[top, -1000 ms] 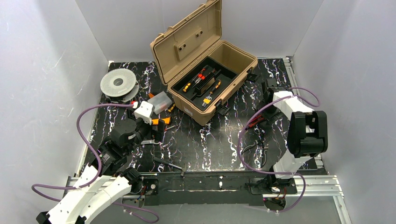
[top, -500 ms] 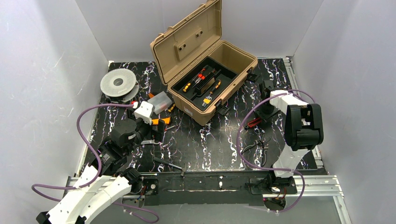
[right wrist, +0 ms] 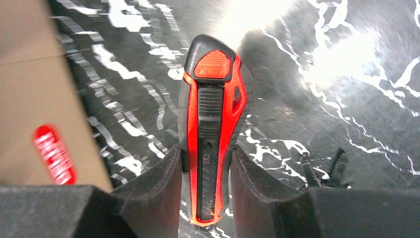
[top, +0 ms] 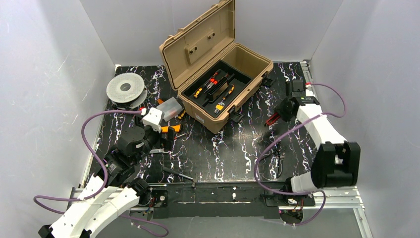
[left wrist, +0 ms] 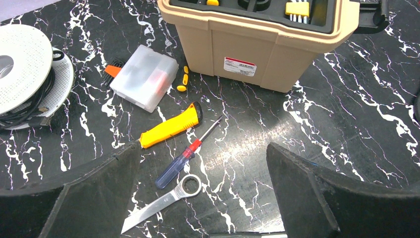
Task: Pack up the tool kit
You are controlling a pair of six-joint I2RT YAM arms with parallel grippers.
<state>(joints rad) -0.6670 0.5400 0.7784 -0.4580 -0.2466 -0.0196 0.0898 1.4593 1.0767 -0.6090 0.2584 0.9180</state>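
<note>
The tan toolbox (top: 218, 74) stands open at the back, with small tools in its black tray (top: 214, 89). Right of it, my right gripper (top: 280, 115) is shut on a red and black utility knife (right wrist: 212, 124). Both fingers press the knife's sides, and its front end sticks out ahead of them. The knife shows as a red sliver (top: 272, 119) in the top view. My left gripper (left wrist: 203, 198) stands wide open over the mat at the left with nothing between its fingers. Ahead of it lie an orange-handled tool (left wrist: 171, 125), a blue-handled screwdriver (left wrist: 185, 156) and a steel wrench (left wrist: 163, 201).
A grey spool (top: 126, 88) sits at the back left with a clear plastic box (left wrist: 144, 77) beside it. Dark pliers (top: 275, 158) lie on the mat near the right arm's base. A black tool (top: 179, 174) lies near the front edge. The toolbox wall (right wrist: 29, 89) is close on the knife's left.
The right gripper closed on the utility knife and moved it slightly toward the back. The right arm's elbow swung down and to the right. The left arm stayed still.
</note>
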